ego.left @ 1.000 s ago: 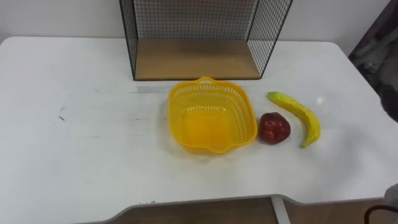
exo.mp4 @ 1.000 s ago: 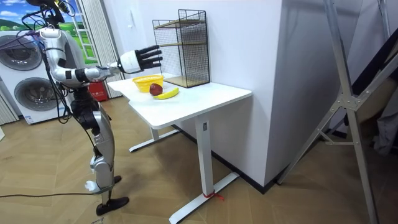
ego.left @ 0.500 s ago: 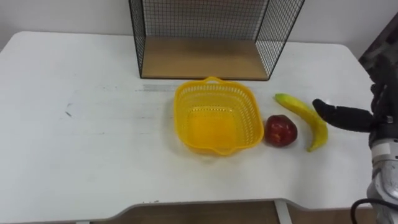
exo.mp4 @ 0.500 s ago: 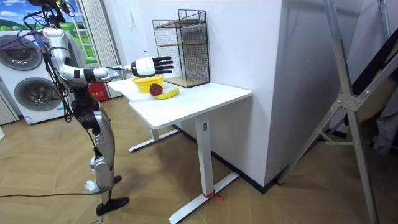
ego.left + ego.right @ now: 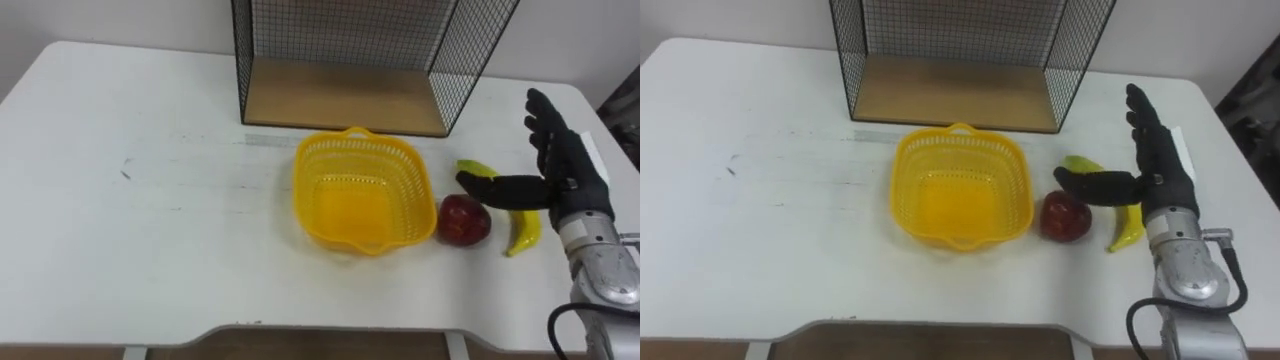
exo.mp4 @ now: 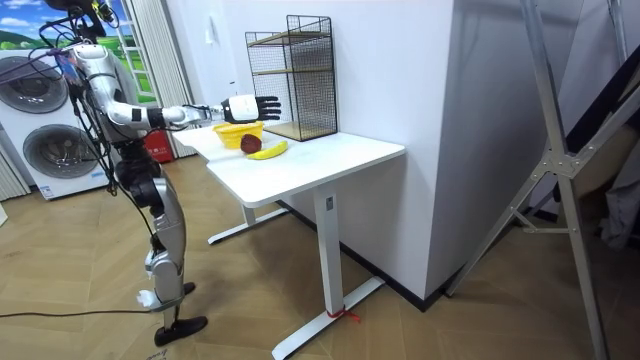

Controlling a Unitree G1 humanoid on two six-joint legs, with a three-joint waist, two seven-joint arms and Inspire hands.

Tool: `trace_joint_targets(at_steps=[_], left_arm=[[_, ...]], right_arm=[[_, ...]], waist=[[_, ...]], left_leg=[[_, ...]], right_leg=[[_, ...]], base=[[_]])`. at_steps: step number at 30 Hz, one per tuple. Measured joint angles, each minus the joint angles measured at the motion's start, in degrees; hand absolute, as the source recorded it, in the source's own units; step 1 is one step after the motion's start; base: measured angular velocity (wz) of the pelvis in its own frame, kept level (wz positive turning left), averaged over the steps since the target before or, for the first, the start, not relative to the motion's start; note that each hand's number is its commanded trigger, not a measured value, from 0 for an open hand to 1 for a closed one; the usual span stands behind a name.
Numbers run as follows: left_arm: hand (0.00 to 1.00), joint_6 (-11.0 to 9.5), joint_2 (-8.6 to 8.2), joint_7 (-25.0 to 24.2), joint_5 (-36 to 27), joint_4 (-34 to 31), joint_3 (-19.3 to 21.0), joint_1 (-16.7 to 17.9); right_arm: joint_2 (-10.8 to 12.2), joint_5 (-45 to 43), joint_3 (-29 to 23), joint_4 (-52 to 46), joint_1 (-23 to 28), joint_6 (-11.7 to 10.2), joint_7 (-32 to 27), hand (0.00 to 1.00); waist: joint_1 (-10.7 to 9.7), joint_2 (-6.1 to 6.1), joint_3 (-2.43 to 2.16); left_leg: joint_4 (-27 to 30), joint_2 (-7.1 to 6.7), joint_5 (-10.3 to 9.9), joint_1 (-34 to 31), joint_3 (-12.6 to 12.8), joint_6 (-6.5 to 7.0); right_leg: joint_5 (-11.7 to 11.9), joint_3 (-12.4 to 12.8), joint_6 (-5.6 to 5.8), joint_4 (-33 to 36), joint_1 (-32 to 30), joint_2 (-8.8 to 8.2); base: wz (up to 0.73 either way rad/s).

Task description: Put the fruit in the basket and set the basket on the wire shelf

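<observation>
The red apple (image 5: 464, 220) lies on the white table (image 5: 150, 230), just to the right of the yellow basket (image 5: 365, 190) and close to its rim. I can't tell whether the two touch. The banana (image 5: 522, 228) lies a little further right, next to the apple, with its green tip toward the back of the table and its curve running toward the front edge. Both pieces of fruit are outside the basket, on the bare tabletop.

The robot's right hand (image 5: 560, 170) hangs over the banana. Its fingers are straight and spread, pointing away toward the wall, and its thumb sticks out sideways to the left across the middle of the banana, toward the apple. The hand is wide apart and holds nothing. From the head views I can't say whether the thumb rests on the banana or floats just above it.

Behind the basket stands the wire shelf (image 5: 370, 50), a black mesh cage with a wooden board (image 5: 345, 95) as its bottom tier, set at the back of the table near the wall.

From across the room, the robot stands upright at the front of the table with its right arm stretched out level over the fruit, and two washing machines (image 6: 45, 140) behind it.
</observation>
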Motion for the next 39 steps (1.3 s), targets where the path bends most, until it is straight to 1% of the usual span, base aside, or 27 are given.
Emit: trace_joint_targets(at_steps=[2, 6, 8, 10, 11, 13, 16, 19, 21, 23, 27, 33, 39], left_arm=[[0.00, -0.02, 0.02, -0.05, 0.01, 0.01, 0.00, 0.00], [0.00, -0.03, 0.09, -0.06, -0.01, 0.02, -0.02, 0.00], [0.00, -0.03, 0.36, -0.05, -0.01, 0.00, -0.02, -0.03], [0.00, -0.03, 0.70, -0.05, 0.02, -0.02, -0.02, -0.25], [0.00, -0.02, 0.78, -0.05, 0.02, 0.00, -0.04, -0.23], [0.00, -0.01, 1.17, -0.04, 0.00, 0.01, -0.04, -0.14], [0.00, 0.02, 1.24, -0.05, -0.01, -0.07, -0.03, -0.16], [0.00, 0.30, 1.24, -0.05, 0.00, -0.08, -0.03, -0.11], [0.00, 0.33, 1.24, -0.04, 0.01, -0.09, -0.02, -0.12], [0.00, 0.33, 1.24, -0.05, 0.01, -0.21, -0.02, -0.12], [0.00, 0.31, 1.24, -0.04, 0.03, -0.58, -0.01, -0.13], [0.00, 0.20, 1.24, -0.04, 0.03, 0.07, -0.02, -0.20], [0.00, 0.19, 1.24, -0.02, 0.03, 0.48, -0.02, -0.17]], right_arm=[[0.00, -0.69, 0.00, 0.00, 0.00, 0.00, 0.97, 0.00], [-0.03, -1.60, 0.76, 0.00, 0.00, 0.01, 3.31, 0.00], [-0.08, -1.98, 2.15, 0.18, 0.04, 0.07, 4.34, 0.00], [-0.08, -3.41, 3.11, 0.25, 0.40, 1.13, 6.18, 0.00], [-0.08, -3.74, 3.43, 0.47, 0.40, 1.23, 6.34, 0.00], [-0.07, -5.12, 4.36, 2.16, 0.41, 1.42, 7.40, 0.00], [-0.06, -6.50, 4.42, 2.95, 0.43, 1.99, 8.55, 0.00], [-0.05, -8.75, 4.42, 3.88, 0.44, 3.33, 10.14, 0.00], [-0.05, -9.93, 4.42, 3.91, 0.45, 3.58, 10.73, 0.00], [-0.05, -10.62, 4.42, 3.91, 0.45, 3.58, 11.43, 0.00], [-0.05, -10.64, 4.41, 3.92, 0.45, 3.58, 12.12, 0.00], [-0.05, -11.07, 4.40, 6.66, 0.45, 3.57, 12.35, 0.00], [-0.05, -11.08, 4.40, 6.94, 0.67, 3.57, 12.29, 0.00]], waist=[[-0.03, -0.22, -0.04], [0.12, -0.67, -0.26], [-0.03, -0.64, -0.19], [0.03, -0.73, -0.22], [0.06, -0.58, -0.12], [0.05, -0.55, -0.10], [0.05, -0.40, -0.02], [0.07, -0.23, -0.09], [0.03, -0.11, -0.15], [0.01, 0.13, -0.13], [0.03, 0.36, -0.24], [0.12, 0.30, -0.22], [0.09, 0.48, -0.17]], left_leg=[[0.00, -0.01, 0.00, 0.02, -0.12, 0.00], [-0.02, -0.04, 0.00, 0.12, -0.20, 0.00], [0.00, -0.04, 0.00, 0.11, -0.20, 0.00], [-0.01, -0.05, 0.00, 0.13, -0.21, 0.00], [0.00, -0.06, 0.00, 0.24, -0.21, 0.00], [0.00, -0.06, 0.00, 0.81, -0.21, 0.00], [0.05, -0.06, 0.00, 0.78, -0.20, 0.00], [0.23, -0.06, 0.00, 0.67, -0.29, 0.00], [0.44, -0.06, 0.00, 0.67, -0.24, 0.00], [0.56, -0.06, 0.00, 0.67, -0.22, 0.00], [0.73, -0.05, 0.00, 0.64, -0.19, 0.00], [0.80, -0.06, 0.00, 0.64, -0.12, 0.00], [0.93, -0.05, 0.00, 0.43, -0.10, 0.00]], right_leg=[[0.00, -0.04, 0.00, -0.03, 0.14, 0.00], [0.00, -0.04, 0.00, -0.03, 0.20, 0.00], [0.00, -0.20, 0.00, -0.05, 0.22, 0.00], [0.02, -0.40, -0.02, -0.06, 0.31, -0.03], [0.03, -0.40, -0.02, -0.09, 0.41, -0.03], [0.03, -0.46, -0.02, -0.11, 0.98, -0.03], [0.03, -0.46, -0.02, -0.13, 0.97, -0.04], [0.03, -0.53, -0.02, -0.11, 0.98, -0.04], [0.03, -0.51, -0.02, -0.06, 0.98, -0.04], [0.03, -0.51, -0.02, -0.02, 1.02, -0.05], [0.05, -0.51, -0.04, 0.03, 1.07, -0.06], [0.11, -0.53, -0.10, 0.07, 1.07, -0.09], [0.11, -0.58, -0.10, 0.06, 1.00, -0.09]], base=[[0.04], [0.00], [0.00], [0.00], [0.00], [0.00], [0.00], [0.00], [0.00], [0.00], [0.00], [0.00], [0.00]])
